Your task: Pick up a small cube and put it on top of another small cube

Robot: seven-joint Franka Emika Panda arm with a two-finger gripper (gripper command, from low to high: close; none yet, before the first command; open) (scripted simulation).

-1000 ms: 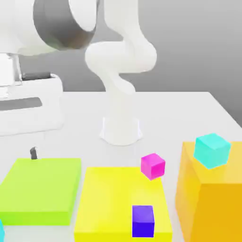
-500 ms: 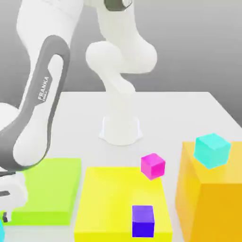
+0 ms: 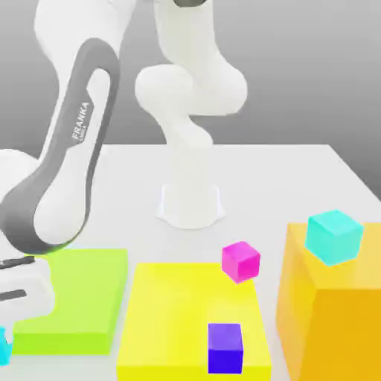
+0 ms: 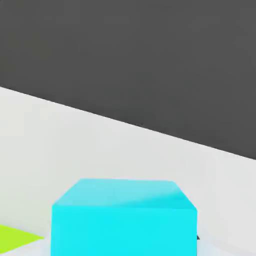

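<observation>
The small cube [image 3: 4,347], sky-cyan, peeks in at the exterior view's lower left edge, just off the lime slab's near corner. In the hand view the same cube [image 4: 124,217] is held very close under the camera, just above the white table. My gripper [image 3: 7,335] hangs directly over it under the white hand and is shut on it. Another small cube [image 3: 240,261], magenta-pink, rests at the far right corner of the yellow slab [image 3: 178,312], well to the exterior view's right of my gripper.
A lime slab [image 3: 82,298] lies beside the yellow slab. A violet-blue cube [image 3: 225,347] sits on the yellow slab's near edge. A turquoise cube [image 3: 335,236] rests on a tall orange block [image 3: 327,312] at the right. The arm's base [image 3: 190,205] stands behind.
The arm has swung down to the exterior view's lower left. The fingers have closed on the sky-cyan cube, which now shows slightly higher at the edge.
</observation>
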